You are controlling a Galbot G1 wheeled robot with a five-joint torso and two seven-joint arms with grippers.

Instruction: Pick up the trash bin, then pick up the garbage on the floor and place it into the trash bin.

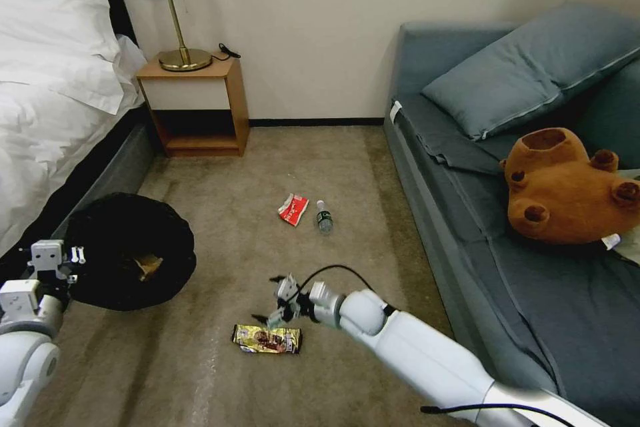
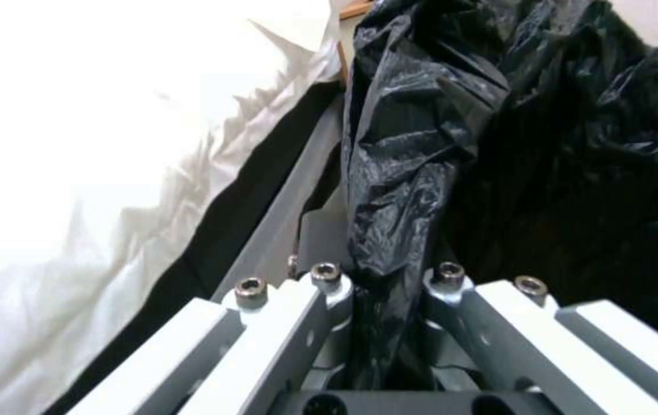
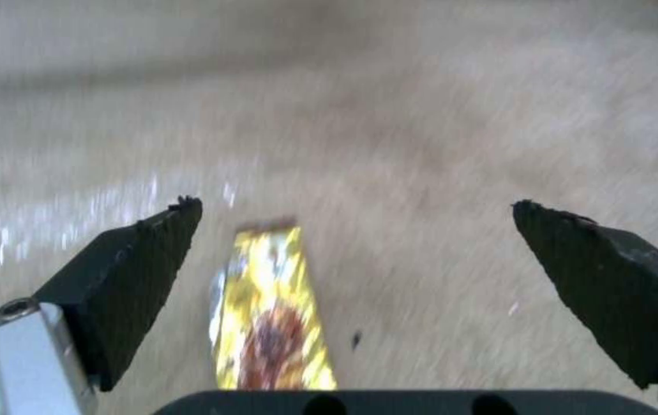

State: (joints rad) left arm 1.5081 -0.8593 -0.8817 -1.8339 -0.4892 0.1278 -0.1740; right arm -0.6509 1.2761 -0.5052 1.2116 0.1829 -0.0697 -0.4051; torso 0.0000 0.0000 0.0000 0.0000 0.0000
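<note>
The trash bin (image 1: 127, 240), wrapped in a crinkly black bag (image 2: 421, 144), is held off the carpet at the left by the bed. My left gripper (image 1: 75, 256) (image 2: 386, 275) is shut on its bagged rim. A crumpled brown paper piece (image 1: 148, 267) lies inside it. A gold-brown snack wrapper (image 1: 267, 339) (image 3: 275, 311) lies on the carpet. My right gripper (image 1: 265, 298) (image 3: 356, 203) hovers open just above the wrapper, its fingers apart on either side of it. Farther off lie a red-and-white packet (image 1: 293, 209) and a small clear bottle (image 1: 324, 217).
A bed with white linen (image 1: 47, 80) runs along the left. A wooden nightstand (image 1: 197, 103) with a lamp stands at the back wall. A blue-grey sofa (image 1: 507, 267) with a pillow and a brown plush bear (image 1: 567, 190) borders the right. Carpet lies between them.
</note>
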